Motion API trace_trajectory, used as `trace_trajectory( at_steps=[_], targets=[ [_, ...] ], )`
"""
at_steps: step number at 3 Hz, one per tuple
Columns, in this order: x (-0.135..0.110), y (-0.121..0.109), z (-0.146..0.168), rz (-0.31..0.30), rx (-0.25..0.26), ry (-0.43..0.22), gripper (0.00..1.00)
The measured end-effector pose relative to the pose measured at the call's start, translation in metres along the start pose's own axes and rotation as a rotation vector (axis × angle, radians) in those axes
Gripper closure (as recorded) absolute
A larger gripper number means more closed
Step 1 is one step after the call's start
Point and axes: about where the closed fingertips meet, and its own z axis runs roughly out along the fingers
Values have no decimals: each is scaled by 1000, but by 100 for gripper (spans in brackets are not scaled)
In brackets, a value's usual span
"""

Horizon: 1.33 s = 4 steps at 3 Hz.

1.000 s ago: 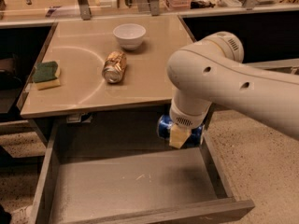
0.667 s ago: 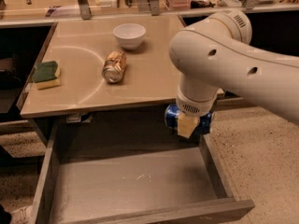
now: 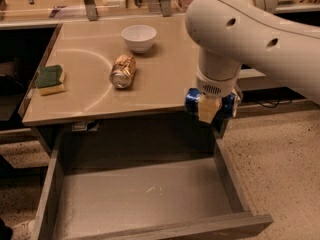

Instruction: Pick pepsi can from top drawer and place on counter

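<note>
The gripper [image 3: 209, 110], clamped on the pepsi can [image 3: 192, 103], hangs at the counter's [image 3: 165, 79] near right edge, above the open drawer [image 3: 150, 191].

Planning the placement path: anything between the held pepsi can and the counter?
Nothing visible. The gripper, shut on the pepsi can, hangs at the front right edge of the counter. The counter surface next to it is bare; the gold can, bowl and sponge sit farther left and back.
</note>
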Motion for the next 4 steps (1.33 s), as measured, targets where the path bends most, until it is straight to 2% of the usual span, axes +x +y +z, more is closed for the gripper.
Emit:
trace_trajectory(
  at_steps=[1,3,4],
  targets=[
    [-14,-30,4,-25,7,-48,100],
    [-85,-91,33,-136,-10,-174,100],
    [-113,-112,45,-173,-13,-220,100]
  ],
)
